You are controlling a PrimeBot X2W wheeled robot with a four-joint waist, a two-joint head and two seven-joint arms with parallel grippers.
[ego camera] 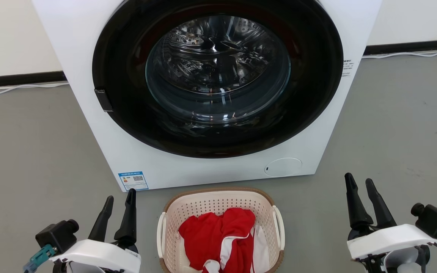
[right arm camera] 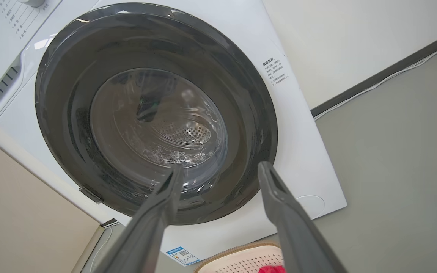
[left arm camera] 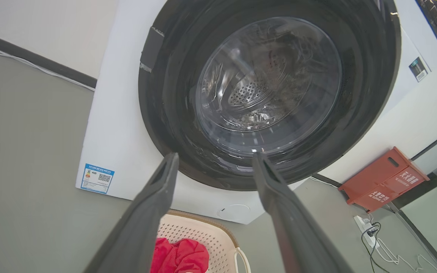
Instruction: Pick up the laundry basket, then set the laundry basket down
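Note:
The laundry basket stands on the grey floor just in front of the washing machine, cream and perforated with a brown rim and white loop handles at both sides. Red and white clothes lie in it. My left gripper hangs open to the basket's left, apart from it, nothing between its fingers. To the basket's right my right gripper is open too and empty. The left wrist view catches the basket low between the left gripper's fingers. In the right wrist view the basket's rim peeks below the right gripper.
A white front-loading washing machine with a closed dark round door stands right behind the basket. A red crate and a power strip with cables lie by the wall beside the machine. Grey floor spreads on both sides.

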